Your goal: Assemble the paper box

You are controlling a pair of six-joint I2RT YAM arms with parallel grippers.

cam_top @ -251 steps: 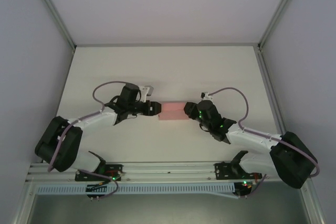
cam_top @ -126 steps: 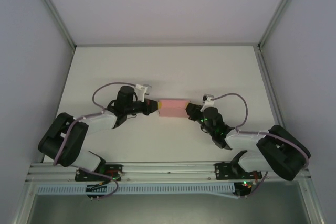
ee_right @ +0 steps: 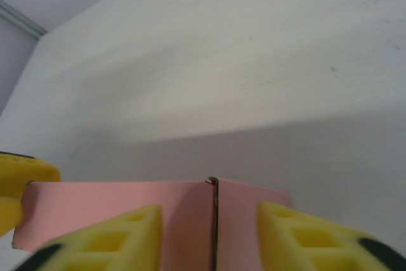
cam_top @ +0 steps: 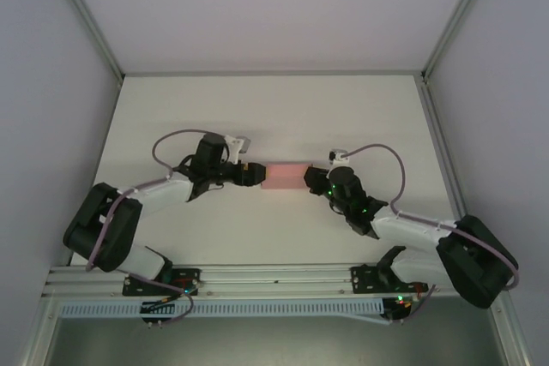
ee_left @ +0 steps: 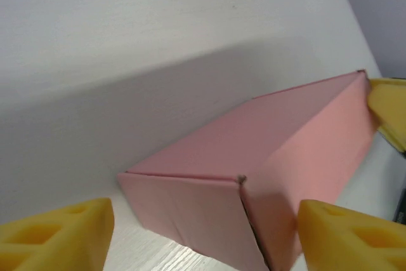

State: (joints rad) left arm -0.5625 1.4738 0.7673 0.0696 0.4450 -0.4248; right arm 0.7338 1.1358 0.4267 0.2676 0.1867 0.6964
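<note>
The paper box [cam_top: 285, 176] is a small pale-pink closed box lying on the white table between both arms. My left gripper [cam_top: 254, 175] is at its left end, open. In the left wrist view its yellow fingers [ee_left: 58, 233] stand wide on either side of the box [ee_left: 266, 157], the left one clear of the card. My right gripper [cam_top: 312, 180] is at the box's right end, open. There the box's end seam [ee_right: 214, 220] sits in the gap between the fingers [ee_right: 108, 242], which lie in front of the card. The left gripper's yellow fingertip [ee_right: 19, 185] shows at the box's far end.
White enclosure walls and a metal frame [cam_top: 442, 152] ring the table [cam_top: 274, 109]. Both arm bases are bolted to the rail [cam_top: 274, 276] along the near edge. Purple cables loop over each arm.
The left gripper went from half open to shut and now stands wide open at the box's left end. The right gripper's fingers have drawn slightly closer together. The box has shifted slightly away from the bases.
</note>
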